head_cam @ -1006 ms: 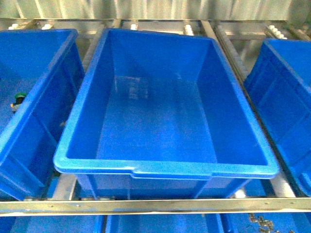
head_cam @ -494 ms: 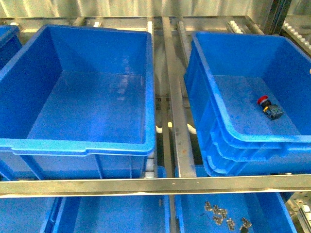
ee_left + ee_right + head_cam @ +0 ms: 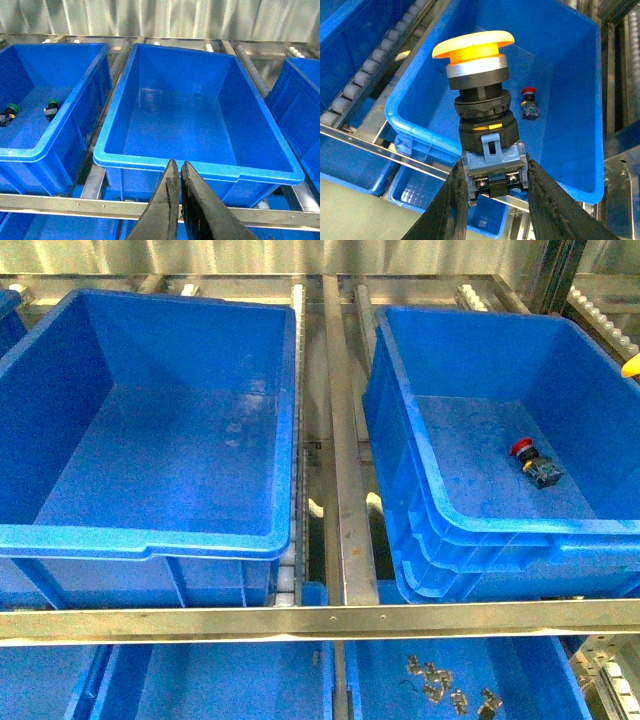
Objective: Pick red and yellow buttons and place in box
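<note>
Steel roller racking (image 3: 340,490) carries the blue bins. Right gripper (image 3: 492,187) clamps a yellow button (image 3: 480,100) by its contact block, cap upward, above the box (image 3: 420,465) (double-rimmed). One red button (image 3: 533,463) lies on the box floor. Left gripper (image 3: 176,172) is closed, holding nothing.

A red button (image 3: 524,450) lies inside the right-hand box (image 3: 400,390).
</note>
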Controlling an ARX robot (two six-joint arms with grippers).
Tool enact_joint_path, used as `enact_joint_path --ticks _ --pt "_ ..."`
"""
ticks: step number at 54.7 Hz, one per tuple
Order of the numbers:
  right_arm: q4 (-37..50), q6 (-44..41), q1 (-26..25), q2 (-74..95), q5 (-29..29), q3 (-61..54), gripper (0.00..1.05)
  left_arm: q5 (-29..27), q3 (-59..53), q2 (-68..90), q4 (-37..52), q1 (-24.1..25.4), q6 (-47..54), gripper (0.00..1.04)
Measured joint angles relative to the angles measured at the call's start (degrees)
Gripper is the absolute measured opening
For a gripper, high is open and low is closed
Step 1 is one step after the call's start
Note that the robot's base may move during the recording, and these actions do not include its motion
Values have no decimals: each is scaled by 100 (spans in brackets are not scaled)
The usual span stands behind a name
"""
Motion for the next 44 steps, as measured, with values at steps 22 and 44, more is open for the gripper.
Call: enact_joint_path --ticks 22,44 --pt "-57 -9 -98 4 -129 2 26 0 0 0 0 0 -4 4" --pt "1001 1016 -767 1836 -461 577 26 0 0 0 0 0 -2 93"
